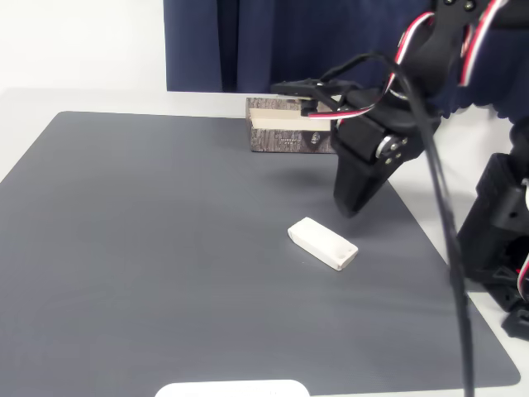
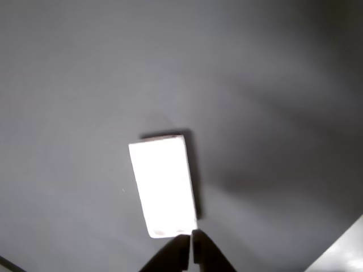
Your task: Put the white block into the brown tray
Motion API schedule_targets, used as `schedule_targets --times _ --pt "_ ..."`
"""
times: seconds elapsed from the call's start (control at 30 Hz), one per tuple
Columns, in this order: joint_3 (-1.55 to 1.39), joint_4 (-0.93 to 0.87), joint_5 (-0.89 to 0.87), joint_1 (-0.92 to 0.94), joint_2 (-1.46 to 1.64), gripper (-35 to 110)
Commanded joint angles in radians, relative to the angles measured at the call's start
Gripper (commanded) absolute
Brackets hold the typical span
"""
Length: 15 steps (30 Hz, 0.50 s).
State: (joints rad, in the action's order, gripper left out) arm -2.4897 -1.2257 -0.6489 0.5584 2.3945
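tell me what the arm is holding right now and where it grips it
Nothing is held. The gripper has its fingers together, empty, just short of the near end of the white block, which lies flat on the grey mat.

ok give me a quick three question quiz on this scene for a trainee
1. True or false: the small flat white block lies inside the brown bark-patterned tray.
2. What surface does the block rest on?
3. The gripper jaws look: A wide open, B nearly together with nothing between.

Key: 1 false, it lies apart from the tray. 2 the dark grey mat. 3 B.
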Motion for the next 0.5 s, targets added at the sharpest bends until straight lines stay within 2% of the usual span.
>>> schedule_targets --times 0.0,0.1,0.2,0.33,0.47 --pt "0.051 -0.008 -0.048 0.000 -0.012 0" --pt "0.064 -0.018 0.035 -0.002 -0.025 4" --pt "0.075 -0.021 0.209 0.012 -0.038 23" --pt "0.094 -0.094 0.224 0.018 -0.060 38" --pt "0.115 -0.170 0.250 0.034 -0.080 39"
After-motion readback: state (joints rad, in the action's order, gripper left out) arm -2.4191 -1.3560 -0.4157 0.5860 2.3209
